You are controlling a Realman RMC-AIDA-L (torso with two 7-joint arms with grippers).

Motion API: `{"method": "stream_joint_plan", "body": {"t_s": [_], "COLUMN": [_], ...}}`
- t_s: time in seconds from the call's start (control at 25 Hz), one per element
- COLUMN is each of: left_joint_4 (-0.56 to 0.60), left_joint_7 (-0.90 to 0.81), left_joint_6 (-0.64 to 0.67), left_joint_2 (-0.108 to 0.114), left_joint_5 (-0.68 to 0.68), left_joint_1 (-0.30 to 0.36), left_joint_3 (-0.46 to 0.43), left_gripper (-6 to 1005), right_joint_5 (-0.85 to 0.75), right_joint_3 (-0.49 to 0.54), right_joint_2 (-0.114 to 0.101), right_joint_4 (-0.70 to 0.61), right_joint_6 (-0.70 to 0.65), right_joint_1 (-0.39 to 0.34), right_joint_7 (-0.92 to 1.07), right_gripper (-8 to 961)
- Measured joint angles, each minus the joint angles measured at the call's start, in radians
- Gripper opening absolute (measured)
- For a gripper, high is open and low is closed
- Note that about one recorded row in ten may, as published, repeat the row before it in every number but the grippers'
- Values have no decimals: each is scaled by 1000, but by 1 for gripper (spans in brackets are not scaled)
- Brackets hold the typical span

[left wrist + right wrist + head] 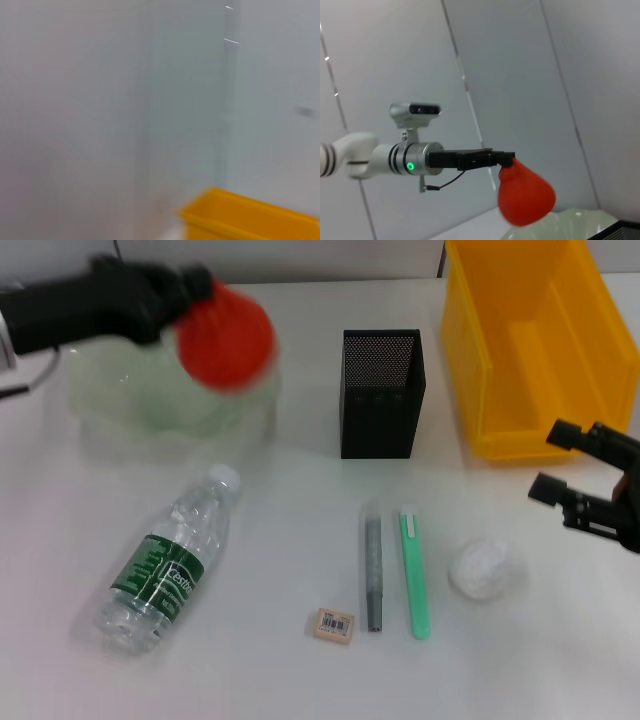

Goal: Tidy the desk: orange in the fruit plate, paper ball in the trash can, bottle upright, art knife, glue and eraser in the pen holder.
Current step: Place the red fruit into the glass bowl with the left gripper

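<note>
The orange (225,337) hangs clamped in my left gripper (190,295), just above the pale green fruit plate (130,405) at the far left. My right gripper (570,465) hovers spread wide, near the paper ball (485,569).

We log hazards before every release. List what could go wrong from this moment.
1. The left gripper pinches the orange only at its top edge, above the fruit plate; it may slip early, or bounce off the plate's wavy rim.
2. A runaway orange could roll into the lying bottle or the pen holder.
3. The right gripper hovers open near the paper ball and the yellow bin; a careless sweep could knock either.
</note>
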Motion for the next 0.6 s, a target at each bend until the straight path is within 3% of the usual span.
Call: {"method": "stream_joint_plan", "body": {"t_s": [0.12,0.32,0.48,0.6], "left_joint_4": [-43,-117,-163,-175], "left_joint_7": [37,112,160,115], "left_joint_6": [-163,-241,-234,-151], "left_joint_2": [-7,-8,-8,-3], "left_joint_5": [-75,-155,-265,-315], "left_joint_1": [18,25,44,69], "left_joint_3": [-5,-7,-7,-6], "left_gripper": [57,178,285,373], "right_joint_5": [32,54,62,94], "right_joint_3": [6,9,14,21], "right_joint_2": [3,5,6,7], "right_joint_4": [23,44,45,42], "right_joint_6": [25,39,46,37], "right_joint_1": [1,0,7,15], "right_joint_7": [0,1,10,26], "right_gripper": [814,813,814,814]}}
